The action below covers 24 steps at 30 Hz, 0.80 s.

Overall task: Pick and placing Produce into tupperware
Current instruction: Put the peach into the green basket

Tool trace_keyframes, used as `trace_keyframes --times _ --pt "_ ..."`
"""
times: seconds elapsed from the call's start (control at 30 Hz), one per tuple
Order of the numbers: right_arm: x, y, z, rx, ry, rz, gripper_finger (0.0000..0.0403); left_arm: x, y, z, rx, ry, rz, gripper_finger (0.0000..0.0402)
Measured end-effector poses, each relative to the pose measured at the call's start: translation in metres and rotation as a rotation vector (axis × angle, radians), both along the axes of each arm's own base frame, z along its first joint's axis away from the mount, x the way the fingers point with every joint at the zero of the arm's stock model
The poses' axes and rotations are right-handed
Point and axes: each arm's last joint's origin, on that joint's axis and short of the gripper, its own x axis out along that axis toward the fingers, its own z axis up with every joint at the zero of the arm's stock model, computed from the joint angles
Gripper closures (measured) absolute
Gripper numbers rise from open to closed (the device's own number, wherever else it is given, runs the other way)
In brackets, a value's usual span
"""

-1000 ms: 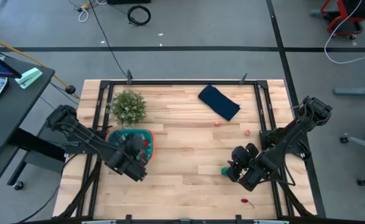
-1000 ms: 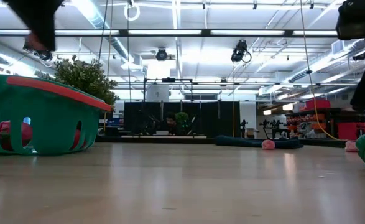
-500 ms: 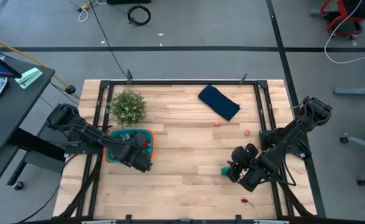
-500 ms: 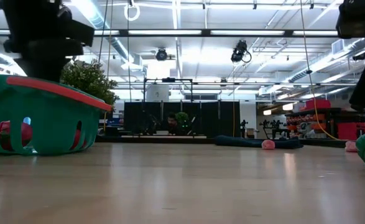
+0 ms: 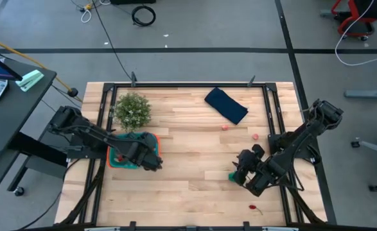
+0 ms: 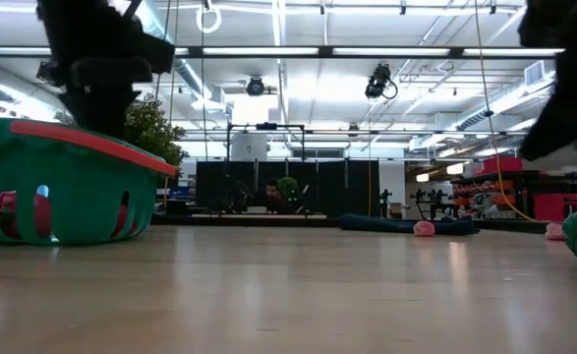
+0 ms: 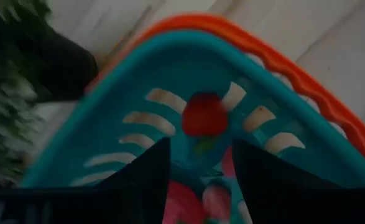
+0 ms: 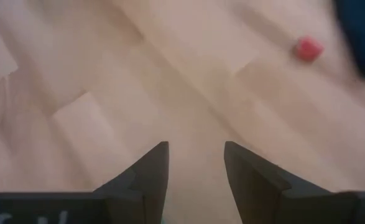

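The teal tupperware (image 5: 115, 157) with its orange edge sits at the table's left, next to the plant. My left gripper (image 5: 148, 157) hangs open just above its inside (image 7: 201, 155). Beyond the fingertips a red piece of produce (image 7: 204, 115) shows against the ribbed wall, and pink pieces (image 7: 185, 202) lie lower down. My right gripper (image 5: 238, 168) stands open over bare wood (image 8: 196, 155) at the table's right, close beside a green piece (image 5: 232, 175). More red and pink pieces lie on the table (image 5: 225, 127), (image 5: 255, 136), (image 5: 255, 207).
A bushy plant (image 5: 132, 110) stands just beyond the tupperware, toward the far edge. A dark blue folded cloth (image 5: 227, 104) lies at the far edge, right of centre. The table's middle is bare wood.
My left gripper has gone from the tupperware's near side toward the far edge, over the tupperware, and has sunk closer to it. My right gripper has stayed in place and turned a little.
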Motion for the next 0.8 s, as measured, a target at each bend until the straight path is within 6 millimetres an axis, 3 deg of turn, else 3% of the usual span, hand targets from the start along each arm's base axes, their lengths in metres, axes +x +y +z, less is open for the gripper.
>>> trace_keyframes --times 0.1,0.2,0.37,0.5,0.63,0.8 --pt "0.008 -0.010 0.001 -0.055 0.013 -0.010 0.0238 0.009 0.004 0.019 -0.002 0.000 -0.036 0.0225" --pt "0.019 -0.027 0.000 -0.094 0.062 -0.032 0.0242 0.024 0.009 0.052 -0.019 -0.064 -0.096 0.0236" --pt "0.038 -0.069 -0.001 -0.126 0.179 -0.096 0.0247 0.045 0.016 0.117 -0.027 -0.250 -0.199 0.0255" --pt "0.051 -0.101 -0.002 -0.071 0.298 -0.046 0.0247 0.051 0.021 0.155 0.014 -0.360 -0.269 0.0262" --pt "0.066 -0.123 -0.001 -0.006 0.276 0.033 0.0247 0.055 0.024 0.173 0.060 -0.434 -0.324 0.0259" --pt "0.077 -0.145 0.002 0.037 0.207 0.065 0.0247 0.059 0.026 0.177 0.089 -0.449 -0.369 0.0256"
